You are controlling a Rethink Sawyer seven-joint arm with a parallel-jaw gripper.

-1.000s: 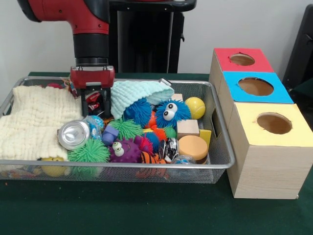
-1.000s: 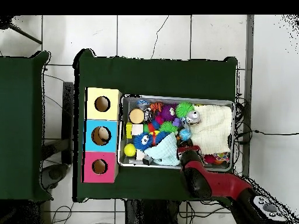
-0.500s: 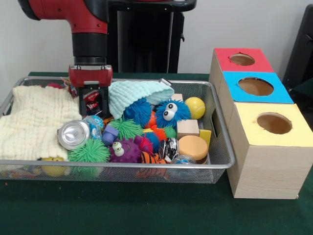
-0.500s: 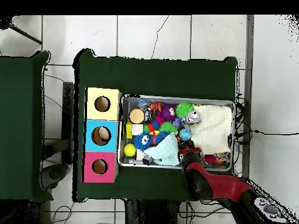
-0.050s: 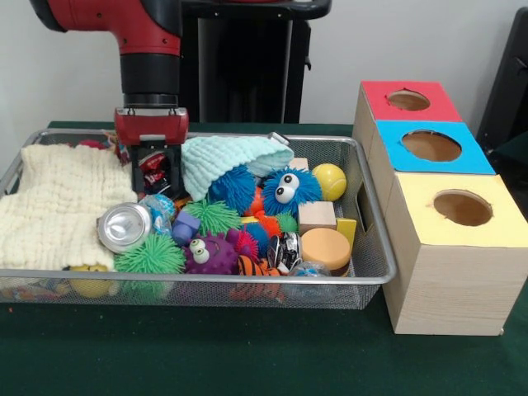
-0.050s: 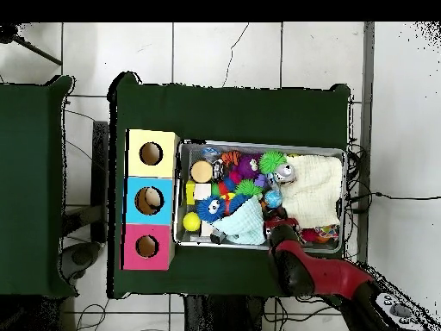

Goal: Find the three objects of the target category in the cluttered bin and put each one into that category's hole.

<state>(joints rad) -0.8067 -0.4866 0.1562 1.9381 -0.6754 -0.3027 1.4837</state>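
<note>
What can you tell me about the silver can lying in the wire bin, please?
The silver can is shiny metal, lying on its side with its round end facing the front camera. It sits in the bin's front left part, against the cream cloth, above a green spiky ball. A crumpled clear wrapper lies at its right. The gripper is behind it, apart.

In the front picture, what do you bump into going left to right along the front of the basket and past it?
Silver can → green spiky ball → purple googly-eyed ball → round orange block → yellow box.
</note>
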